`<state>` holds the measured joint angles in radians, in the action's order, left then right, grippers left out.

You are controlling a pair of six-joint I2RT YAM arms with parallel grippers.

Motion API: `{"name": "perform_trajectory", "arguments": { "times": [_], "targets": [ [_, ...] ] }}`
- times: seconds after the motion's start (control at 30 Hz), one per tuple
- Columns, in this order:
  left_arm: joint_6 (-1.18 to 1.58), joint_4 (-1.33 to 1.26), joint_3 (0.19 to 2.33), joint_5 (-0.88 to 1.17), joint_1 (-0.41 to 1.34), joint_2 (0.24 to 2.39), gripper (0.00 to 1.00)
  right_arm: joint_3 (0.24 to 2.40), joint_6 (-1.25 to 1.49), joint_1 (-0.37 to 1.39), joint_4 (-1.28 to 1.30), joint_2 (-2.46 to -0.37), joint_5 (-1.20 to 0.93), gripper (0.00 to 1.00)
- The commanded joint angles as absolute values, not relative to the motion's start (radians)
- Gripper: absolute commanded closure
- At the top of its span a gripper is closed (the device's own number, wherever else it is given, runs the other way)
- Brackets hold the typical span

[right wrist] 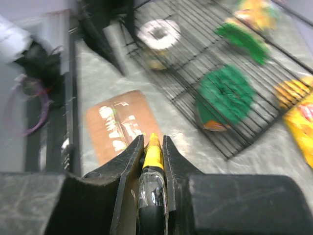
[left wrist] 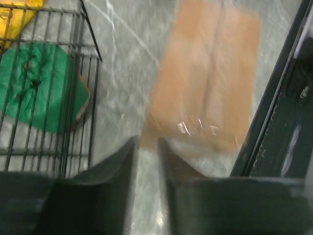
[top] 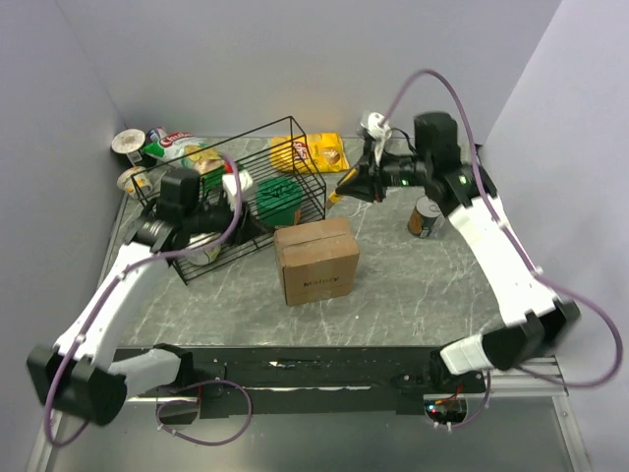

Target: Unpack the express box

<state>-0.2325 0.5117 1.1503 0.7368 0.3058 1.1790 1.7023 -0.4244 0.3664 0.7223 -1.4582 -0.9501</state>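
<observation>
Clamping a yellow-and-black tool (right wrist: pixel 152 164), probably a cutter, the right gripper (right wrist: pixel 152 139) hangs behind the box (top: pixel 316 258), which sits taped shut mid-counter, just in front of the wire basket (top: pixel 252 134). The left gripper (left wrist: pixel 146 147) is narrowly parted and empty. Lower the tip onto the seam, cut shallow, and steady the box.
</observation>
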Motion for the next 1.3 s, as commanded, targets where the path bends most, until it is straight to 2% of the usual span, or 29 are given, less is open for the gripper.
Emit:
{"name": "perform_trajectory", "arguments": {
  "times": [0.0,0.07,0.13,0.2,0.23,0.27,0.4,0.6,0.73,1.0,1.23,1.27],
  "targets": [
    [-0.411,0.661,1.083,0.756,0.31,1.052,0.83,1.522,-0.293,0.374,0.35,-1.275,-0.773,1.0],
    [-0.466,0.69,1.059,0.785,0.325,1.051,0.95,1.608,-0.289,0.373,0.431,-1.328,-0.752,1.0],
    [-0.521,0.664,1.007,0.796,0.348,1.049,0.99,1.679,-0.25,0.335,0.536,-1.411,-0.75,1.0],
    [-0.604,0.646,0.945,0.798,0.377,1.055,0.99,1.744,-0.192,0.324,0.566,-1.445,-0.642,1.0],
    [-0.633,0.635,0.924,0.792,0.409,1.063,0.99,1.706,-0.174,0.322,0.522,-1.436,-0.438,1.0],
    [-0.671,0.615,0.902,0.787,0.425,1.08,0.99,1.685,-0.158,0.324,0.497,-1.428,-0.36,1.0],
    [-0.619,0.471,0.775,0.772,0.466,1.106,0.99,1.57,-0.285,0.322,0.442,-1.405,-0.192,1.0],
    [-0.459,0.206,0.715,0.675,0.468,1.114,0.99,1.33,-0.351,0.34,0.505,-1.333,-0.178,1.0],
    [-0.454,0.16,0.762,0.664,0.468,1.17,0.99,1.162,-0.38,0.396,0.5,-1.246,-0.175,1.0],
    [-0.448,0.109,0.867,0.677,0.468,1.285,0.99,1.088,-0.367,0.451,0.586,-1.16,-0.322,1.0],
    [-0.489,0.227,0.931,0.68,0.466,1.313,0.99,1.04,-0.316,0.453,0.611,-1.114,-0.293,1.0],
    [-0.494,0.25,0.933,0.68,0.465,1.304,0.96,1.046,-0.316,0.442,0.624,-1.112,-0.276,1.0]
  ]
}}
